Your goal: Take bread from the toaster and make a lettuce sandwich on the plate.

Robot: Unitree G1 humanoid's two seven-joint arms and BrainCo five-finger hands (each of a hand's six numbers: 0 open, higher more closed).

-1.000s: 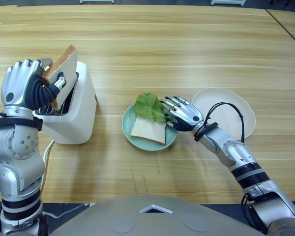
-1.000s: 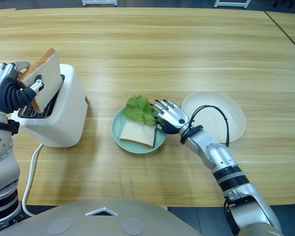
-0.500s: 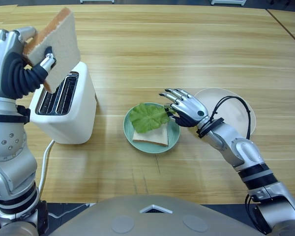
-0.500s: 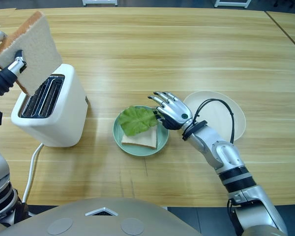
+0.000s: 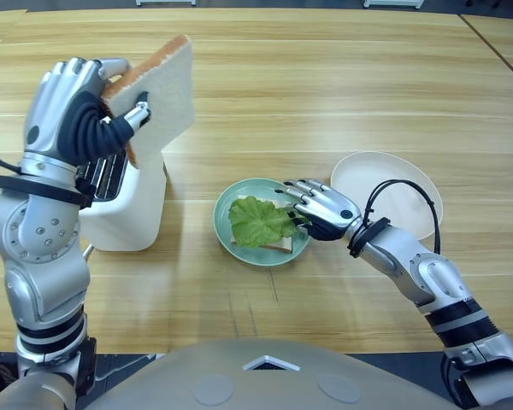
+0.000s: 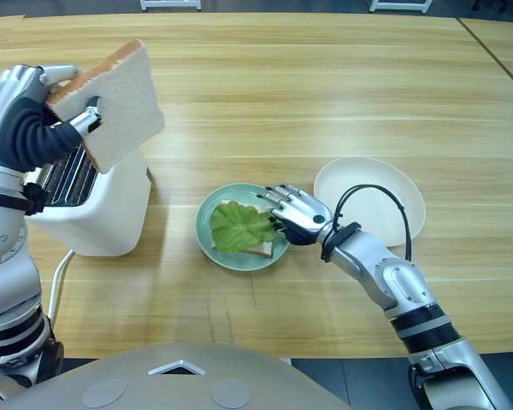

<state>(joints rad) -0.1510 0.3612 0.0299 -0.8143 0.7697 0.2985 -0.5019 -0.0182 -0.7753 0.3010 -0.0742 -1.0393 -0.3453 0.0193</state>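
The fingers (image 5: 98, 141) of the left hand (image 5: 68, 115) are curled tight around a slice of bread (image 5: 158, 90), pinching it at its lower left edge. The slice is held up in the air, tilted, just above the right side of the white toaster (image 5: 128, 209). It does not touch the toaster. The toaster stands on the left side of the wooden table (image 5: 325, 77), and the left hand is over its slots. The fingers (image 5: 295, 190) of the right hand (image 5: 323, 209) are spread out and only a little bent, holding the right edge of a green lettuce leaf (image 5: 258, 222) against the thumb. The leaf lies flat on another slice of bread (image 5: 282, 245), and only the near and far edges of that slice peek out. Both sit on a green plate (image 5: 220, 213) in the middle of the table, near the toaster. The right hand rests over the right rim of this plate. A white plate (image 5: 359, 175) sits just to the right of the green one, with the right arm's black cable across it.
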